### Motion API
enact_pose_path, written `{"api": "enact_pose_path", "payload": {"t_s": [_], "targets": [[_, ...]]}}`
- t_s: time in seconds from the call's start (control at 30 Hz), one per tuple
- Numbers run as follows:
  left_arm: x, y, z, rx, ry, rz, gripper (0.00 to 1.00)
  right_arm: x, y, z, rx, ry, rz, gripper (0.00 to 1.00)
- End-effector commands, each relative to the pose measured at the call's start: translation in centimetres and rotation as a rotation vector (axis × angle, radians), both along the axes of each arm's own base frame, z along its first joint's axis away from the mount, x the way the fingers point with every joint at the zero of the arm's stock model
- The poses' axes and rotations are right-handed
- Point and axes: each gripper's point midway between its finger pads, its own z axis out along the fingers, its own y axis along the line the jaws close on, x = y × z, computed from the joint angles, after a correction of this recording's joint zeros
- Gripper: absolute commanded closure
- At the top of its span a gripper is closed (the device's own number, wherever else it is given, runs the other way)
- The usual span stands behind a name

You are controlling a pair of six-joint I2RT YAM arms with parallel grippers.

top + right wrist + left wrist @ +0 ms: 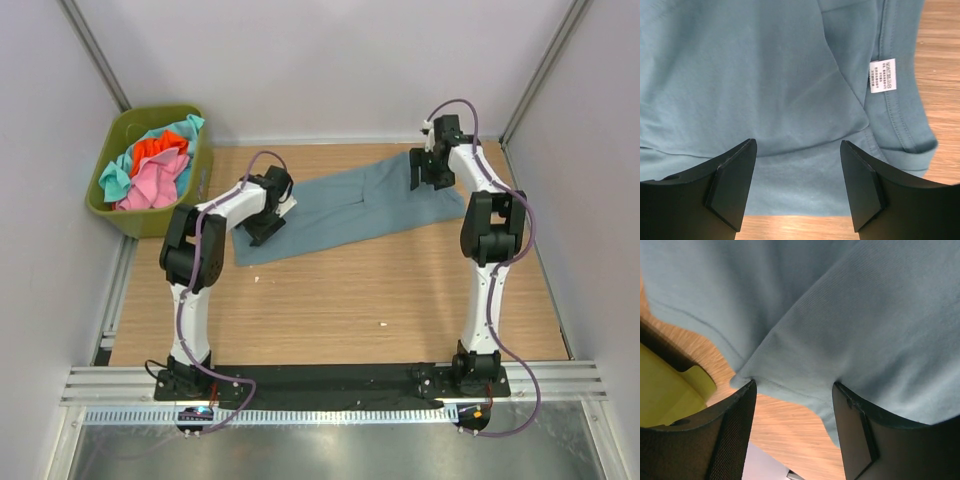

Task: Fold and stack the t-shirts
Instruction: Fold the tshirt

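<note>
Flanking t-shirt (360, 205), left gripper (792, 387), right gripper (798, 145) spread

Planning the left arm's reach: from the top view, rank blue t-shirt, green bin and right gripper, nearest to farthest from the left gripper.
1. Blue t-shirt: directly under the left gripper.
2. Green bin: to its left, at the back-left corner.
3. Right gripper: far right, over the shirt's other end.

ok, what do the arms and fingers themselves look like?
Both the left arm and right arm have white links with black joint housings and black bases. A mauve-grey cable loops along each. The left fingers and right fingers are matte black, blunt wedges; the left pad shows a fine mesh texture. No markings visible.
</note>
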Motion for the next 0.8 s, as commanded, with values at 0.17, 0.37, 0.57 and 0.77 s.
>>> {"api": "enact_pose_path", "payload": {"t_s": [0.17, 0.37, 0.57, 0.77], "targets": [[-0.2, 0.1, -1.4, 0.051, -0.007, -0.017, 0.38, 0.7, 1.1, -3.4, 0.02, 0.052, 0.021, 0.26], [-3.2, -2.8, -1.5, 0.088, 0.012, -0.128, 0.39, 2.2, 2.0, -4.0, 0.042, 0.038, 0.035, 0.26], [-7.4, -6.4, -0.6, 0.109, 0.005, -0.287, 0.39, 4.0, 2.9, -4.0, 0.068, 0.0, 0.046, 0.26], [-11.9, -10.3, -0.5, 0.065, 0.065, -0.385, 0.39, 6.6, 4.4, -3.2, 0.115, -0.07, 0.039, 0.25]]}}
